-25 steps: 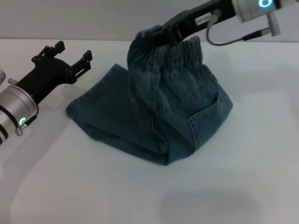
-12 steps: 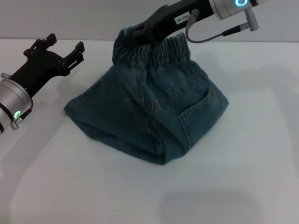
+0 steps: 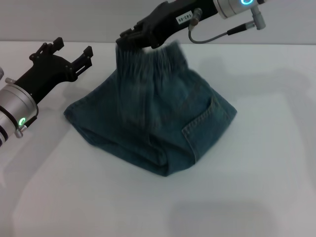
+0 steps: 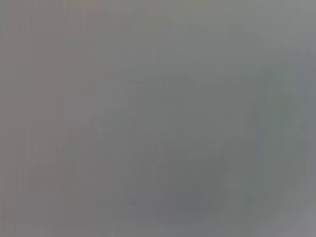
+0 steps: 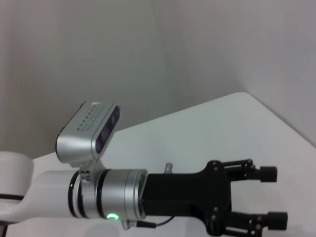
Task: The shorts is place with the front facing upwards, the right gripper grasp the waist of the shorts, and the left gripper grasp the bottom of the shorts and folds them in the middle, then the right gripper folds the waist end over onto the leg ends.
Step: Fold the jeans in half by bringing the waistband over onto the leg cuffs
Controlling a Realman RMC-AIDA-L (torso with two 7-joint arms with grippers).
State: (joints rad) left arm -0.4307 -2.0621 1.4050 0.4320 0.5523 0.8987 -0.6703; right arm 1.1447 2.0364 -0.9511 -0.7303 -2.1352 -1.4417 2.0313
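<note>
Lying folded in the middle of the white worktop (image 3: 256, 177), the shorts (image 3: 153, 118) form a dark denim heap whose folded edge points toward the robot and whose stitched pocket (image 3: 205, 129) faces up on the right-arm side. The waist of the shorts (image 3: 148, 57) is lifted off the worktop at the far side of the heap, its gathered band blurred in the head view, so its detail cannot be read.

Only the head view shows the garment at all. The left wrist view is a plain grey field with nothing to make out, and the right wrist view looks across the worktop at the left gripper (image 5: 266, 195), showing its silver-grey wrist with a green light and the camera box mounted above it.

The right gripper (image 3: 129, 39) sits right at the top of the waistband, its fingers just opening and letting go of that end. Its arm reaches in from the far right of the shorts, slanting down toward the band, with a white label on the black frame.

The left gripper (image 3: 73, 50) hovers to the left of the shorts, apart from the cloth, fingers spread and holding nothing, pointing away from the robot.
</note>
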